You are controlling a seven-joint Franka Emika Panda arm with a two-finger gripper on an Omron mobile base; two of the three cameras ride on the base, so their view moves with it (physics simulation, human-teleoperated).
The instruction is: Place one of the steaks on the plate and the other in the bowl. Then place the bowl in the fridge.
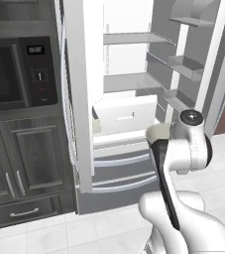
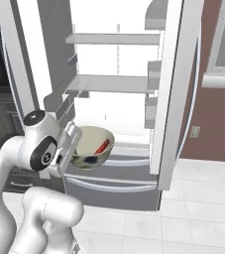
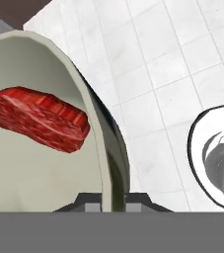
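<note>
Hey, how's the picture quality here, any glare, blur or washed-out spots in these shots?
Left base view: the fridge interior is washed out near white, shelf edges faint. Right base view: same bright interior; the bowl is slightly soft. Hand view: the steak is sharp, the bowl rim looms large and curved, close to the lens.

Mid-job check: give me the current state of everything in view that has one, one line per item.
fridge: doors open, white shelves showing.
bowl: lifted off any surface, held by its rim in front of the open fridge.
steak: bright red, lying inside the bowl.
gripper: shut on the bowl's rim, one of the fingers on each side of the wall.
drawer: white, inside the fridge, pulled partly out.
</note>
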